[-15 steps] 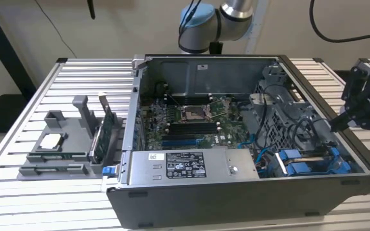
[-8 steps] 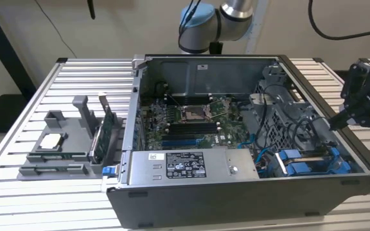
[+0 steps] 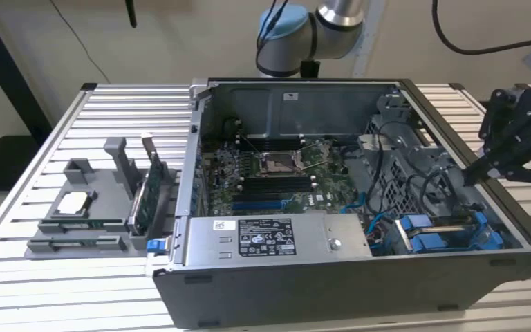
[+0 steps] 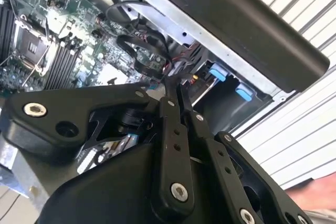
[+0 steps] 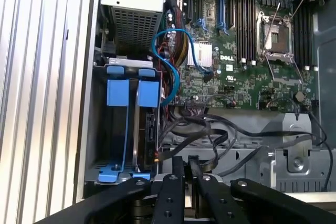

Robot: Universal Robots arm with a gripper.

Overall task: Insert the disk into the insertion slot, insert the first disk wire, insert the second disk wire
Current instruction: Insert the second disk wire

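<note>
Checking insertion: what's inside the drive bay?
Two blue frames in the bay; one holds the disk, edge-on. Its flat faces and the bay floor are covered.

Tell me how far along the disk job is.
Done, it seems: the disk sits in the insertion slot. In hand: the gripper, jaws together, is at the loose black wires; whether it grips one isn't clear. Left: I can't see either wire plugged into the disk.

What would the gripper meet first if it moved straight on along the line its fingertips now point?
Most likely the bundle of black cables just ahead of the gripper, before the green board; depth is uncertain.
</note>
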